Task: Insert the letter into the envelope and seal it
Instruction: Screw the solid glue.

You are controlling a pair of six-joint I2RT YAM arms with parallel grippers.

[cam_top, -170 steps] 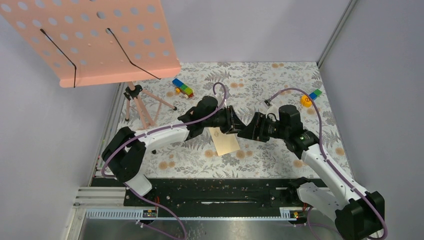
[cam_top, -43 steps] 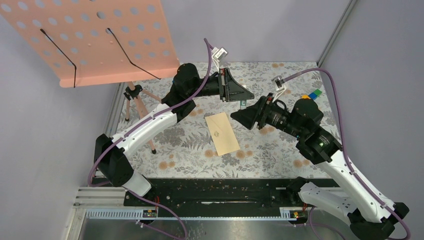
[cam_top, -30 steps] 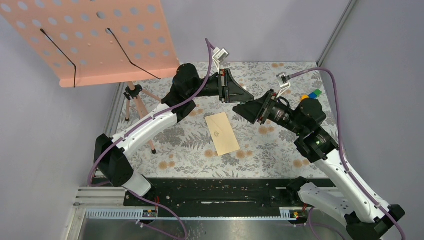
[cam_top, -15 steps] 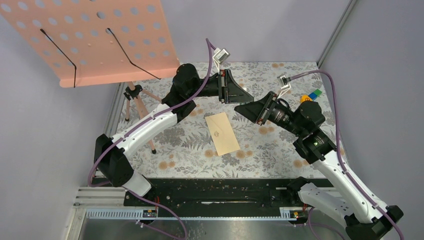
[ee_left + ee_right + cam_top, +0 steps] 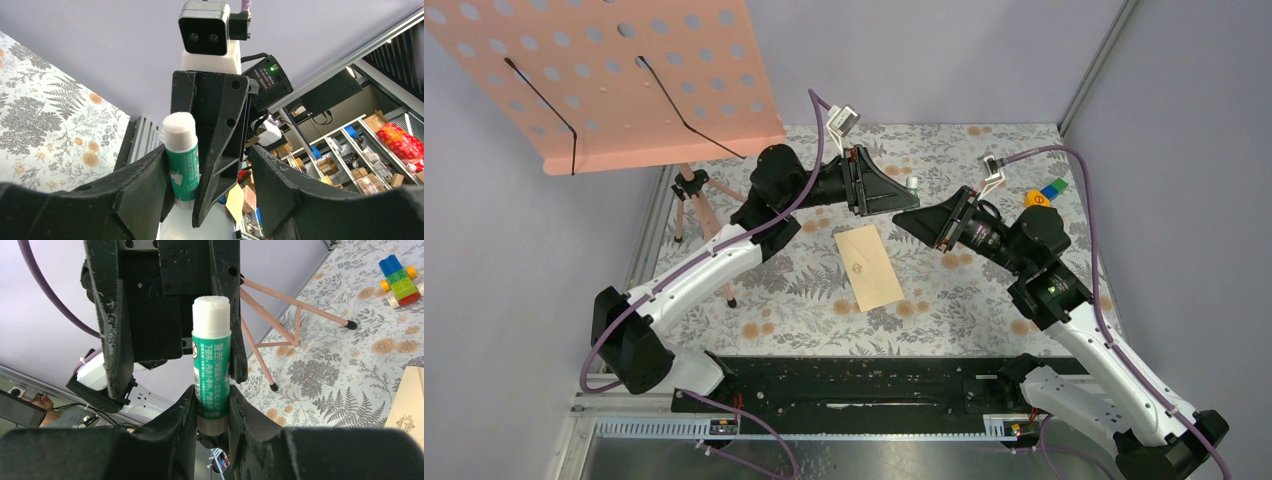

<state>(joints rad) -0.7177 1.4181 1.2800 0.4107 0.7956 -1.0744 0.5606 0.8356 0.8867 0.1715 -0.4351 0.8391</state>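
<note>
Envelope [image 5: 870, 267] lay on the bench [image 5: 984, 290]. Your right pincer [image 5: 211, 415] clamped the glue stick [image 5: 211, 365] low, and your left pincer [image 5: 206, 150] stood apart around it. A brush on withdrawal could have knocked the stick loose.

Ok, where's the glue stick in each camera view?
Top external: glue stick upper centre, just beyond the envelope.
Left wrist: glue stick left of centre, white tip up.
Right wrist: glue stick dead centre, clamped in the right gripper.
Shared landmark: the floral table cover.
</note>
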